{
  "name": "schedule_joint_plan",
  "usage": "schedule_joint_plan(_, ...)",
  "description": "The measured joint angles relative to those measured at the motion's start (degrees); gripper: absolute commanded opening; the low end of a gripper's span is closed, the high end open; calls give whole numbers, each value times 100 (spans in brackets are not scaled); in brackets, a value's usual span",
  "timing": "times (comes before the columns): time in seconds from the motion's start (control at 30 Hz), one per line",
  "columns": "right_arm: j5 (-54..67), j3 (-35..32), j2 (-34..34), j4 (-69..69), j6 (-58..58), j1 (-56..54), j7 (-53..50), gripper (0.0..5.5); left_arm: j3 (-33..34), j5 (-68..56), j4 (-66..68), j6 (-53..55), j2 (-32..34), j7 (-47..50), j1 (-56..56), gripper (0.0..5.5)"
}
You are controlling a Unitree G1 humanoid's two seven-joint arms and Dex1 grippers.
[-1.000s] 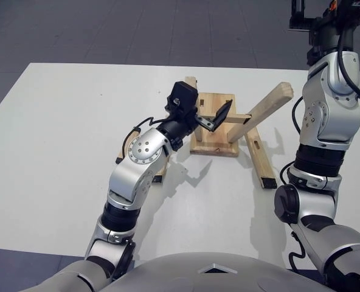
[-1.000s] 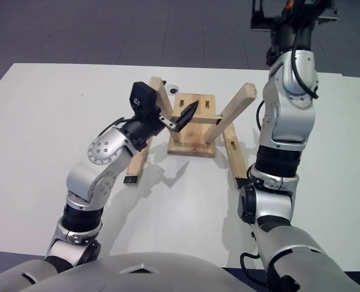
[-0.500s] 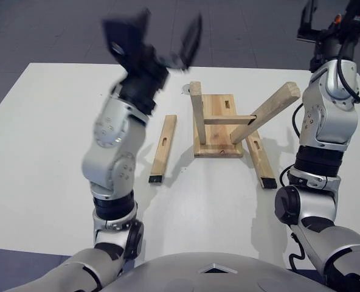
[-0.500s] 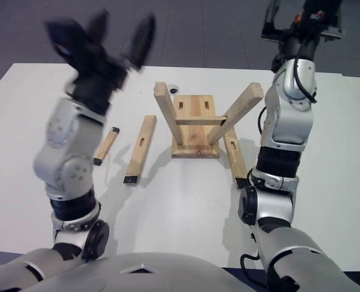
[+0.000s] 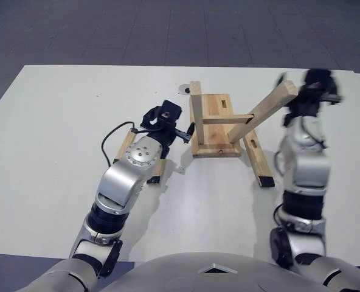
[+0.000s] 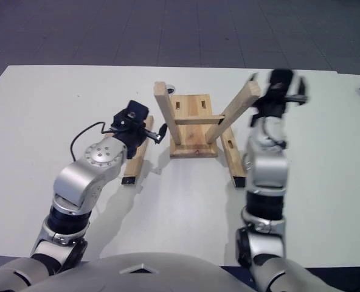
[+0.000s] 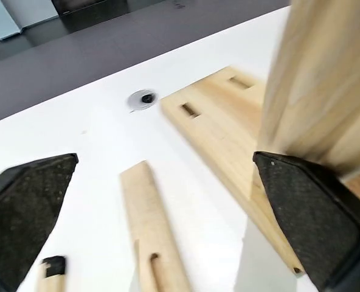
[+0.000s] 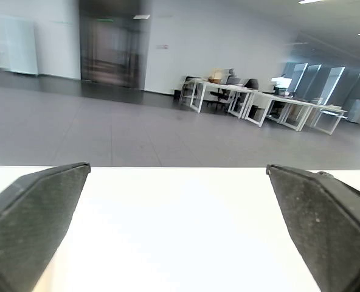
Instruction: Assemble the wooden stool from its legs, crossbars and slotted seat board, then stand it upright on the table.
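The slotted seat board (image 5: 218, 129) lies flat on the white table (image 5: 58, 121). One leg (image 5: 196, 115) stands upright on it. A crossbar (image 5: 227, 119) links that leg to a second, tilted leg (image 5: 268, 108). My left gripper (image 5: 179, 132) is open, low beside the upright leg and over a loose slotted leg (image 7: 152, 237). A short bar (image 5: 126, 142) lies left of that. Another leg (image 5: 258, 160) lies to the right of the board. My right gripper (image 5: 311, 91) is open just right of the tilted leg's top end, its fingers (image 8: 28, 225) spread wide.
A small round disc (image 5: 184, 89) sits on the table behind the seat board. The table's near half and far left are bare white surface. Dark floor lies beyond the far edge, with desks in the room behind (image 8: 259, 97).
My left arm swung up high off the crossbar, then came back down beside the upright leg over the loose leg. My right arm dropped from far back to the tilted leg's top.
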Motion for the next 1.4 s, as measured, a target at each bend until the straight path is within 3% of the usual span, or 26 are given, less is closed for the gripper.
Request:
schedule_joint_plan(0.27,-431,-270,85,373,266,70,-262,540,-153,208,388,135,-473,-125,-362,538)
schedule_joint_plan(0.43,-474,-629,-197,904,-1,-251,-244,540,-117,205,383,303,-238,-356,163,538)
schedule_joint_plan(0.53,-541,-805,-509,1094,-383,-499,-242,540,736,334,625,-52,-223,-101,431,538)
schedule_joint_plan(0.63,-549,-929,-706,1300,-762,-675,-242,540,2069,228,730,-1298,-685,459,-37,538)
schedule_joint_plan(0.73,-562,-973,-806,1493,-1044,-760,-240,540,2663,-384,724,-2534,-1179,470,-1207,538)
schedule_joint_plan(0.83,-507,-1175,-827,1679,-1140,-763,-254,540,2846,-1032,804,-3397,-1578,213,-2429,538)
schedule_joint_plan(0.93,-492,-1384,-974,1756,-1213,-764,-272,540,2538,-1155,831,-3644,-1543,-144,-3015,538)
schedule_joint_plan(1.07,-487,-1428,-1019,1757,-1268,-762,-257,540,1094,-958,1379,-2556,-1252,-551,-1537,538)
schedule_joint_plan(1.13,-486,-1443,-1028,1770,-1273,-759,-245,540,643,-760,1171,-2740,-998,-709,-1225,538)
schedule_joint_plan(1.27,-458,-1405,-1022,1788,-1275,-755,-169,540,472,-721,1177,-3311,-1119,-862,-997,538)
schedule_joint_plan(1.4,-419,-1350,-968,1869,-1297,-672,-69,540,492,-921,1760,-4057,-1861,-1010,-957,538)
